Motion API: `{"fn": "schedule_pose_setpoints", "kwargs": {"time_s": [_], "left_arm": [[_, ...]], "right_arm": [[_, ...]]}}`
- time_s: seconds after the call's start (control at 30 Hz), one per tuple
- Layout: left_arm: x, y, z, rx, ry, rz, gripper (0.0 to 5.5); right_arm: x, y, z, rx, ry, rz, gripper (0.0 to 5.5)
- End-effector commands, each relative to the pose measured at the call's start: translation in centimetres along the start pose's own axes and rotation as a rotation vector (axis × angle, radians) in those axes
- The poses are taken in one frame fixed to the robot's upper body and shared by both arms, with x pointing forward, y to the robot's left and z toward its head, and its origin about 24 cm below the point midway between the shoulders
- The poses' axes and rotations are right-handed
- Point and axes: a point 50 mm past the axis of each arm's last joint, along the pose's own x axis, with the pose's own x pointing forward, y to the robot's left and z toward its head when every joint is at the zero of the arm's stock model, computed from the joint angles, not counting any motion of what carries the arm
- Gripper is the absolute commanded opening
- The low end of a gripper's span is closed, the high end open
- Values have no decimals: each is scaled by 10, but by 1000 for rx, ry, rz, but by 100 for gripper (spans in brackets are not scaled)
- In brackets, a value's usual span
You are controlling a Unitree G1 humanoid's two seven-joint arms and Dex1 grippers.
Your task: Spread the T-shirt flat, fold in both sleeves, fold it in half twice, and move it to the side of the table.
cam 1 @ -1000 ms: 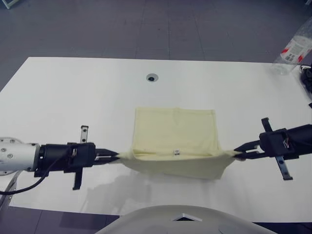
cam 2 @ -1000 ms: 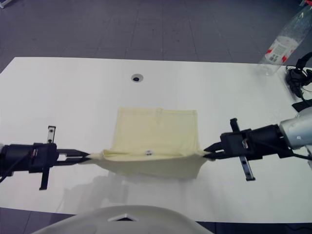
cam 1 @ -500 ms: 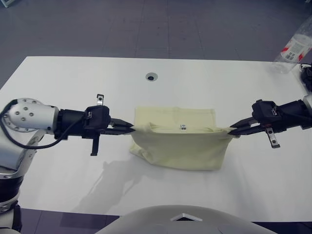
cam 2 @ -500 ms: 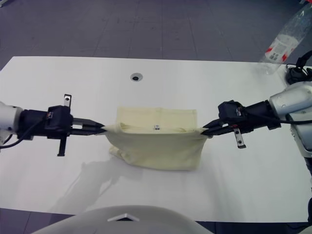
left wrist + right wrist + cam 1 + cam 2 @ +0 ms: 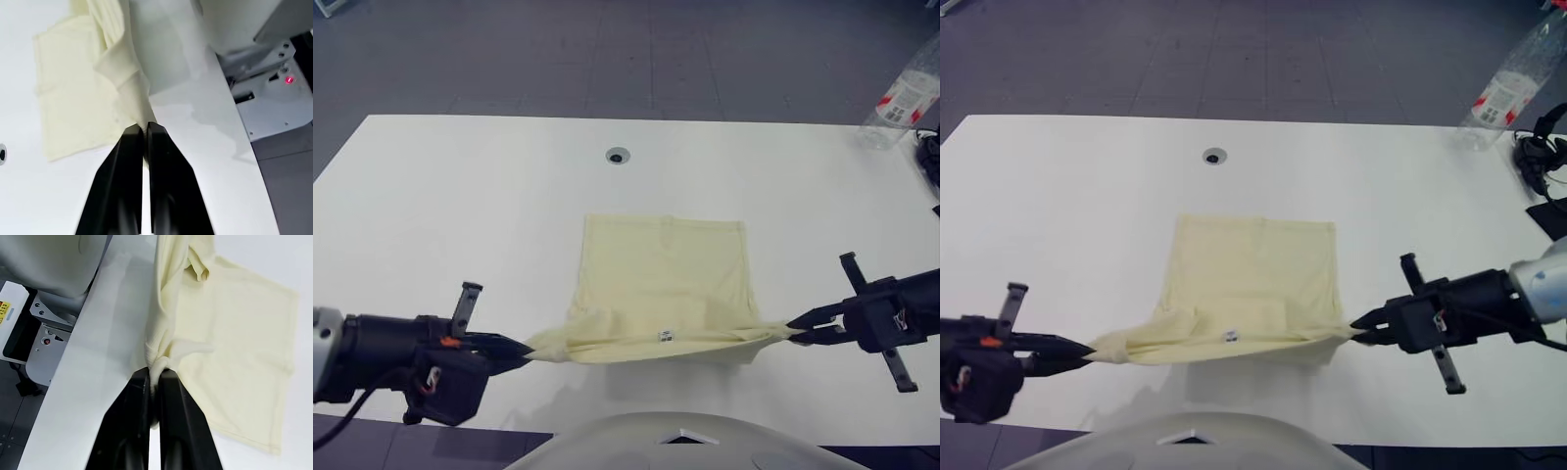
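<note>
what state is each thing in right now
left gripper: shut on the T-shirt's near left corner
right gripper: shut on its near right corner
T-shirt: partly folded, near edge pulled taut, far part flat on the table
plastic bottle: upright or leaning, cannot tell

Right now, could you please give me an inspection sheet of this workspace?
Surface: white table, one round cable hole.
Job's things: pale yellow T-shirt, far part lying flat, near edge stretched between both pincers.
Clutter: clear plastic bottle at the far right corner.
Pincers: left pincer shut on the T-shirt's near left end; right pincer shut on its near right end.
Cables: black cable tangle at the right edge.
Surroundings: grey tiled floor.
</note>
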Motion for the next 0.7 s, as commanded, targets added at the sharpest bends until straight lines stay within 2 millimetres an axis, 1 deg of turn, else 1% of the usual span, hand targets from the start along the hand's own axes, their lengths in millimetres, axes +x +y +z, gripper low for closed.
{"fn": "schedule_pose_setpoints", "kwargs": {"time_s": [0.03, 0.1, 0.17, 0.23, 0.27, 0.37, 0.47, 0.53, 0.7], "left_arm": [[10, -19, 2, -15, 6, -68, 0], [14, -25, -2, -27, 30, -87, 0], [15, -32, 0, -23, 38, -74, 0], [16, -44, 10, -32, -62, -91, 0], [17, -47, 13, -40, -101, -94, 0], [17, -49, 17, -72, -189, -112, 0], [22, -55, 14, -102, -151, -143, 0], [24, -56, 15, -109, -162, -140, 0], [25, -53, 11, -130, -126, -110, 0]], "right_arm": [[3, 4, 1, -9, 26, -12, 4], [5, 5, 1, -9, 28, -13, 4], [7, 5, -1, -7, 35, -7, 4], [8, 7, -3, -2, 45, 0, 4], [8, 8, -4, 3, 48, 0, 4], [10, 9, -4, 11, 52, -11, 4], [12, 9, -3, 0, 47, -11, 4], [13, 8, -2, -5, 45, -10, 4], [13, 8, -1, -13, 45, -12, 4]]}}
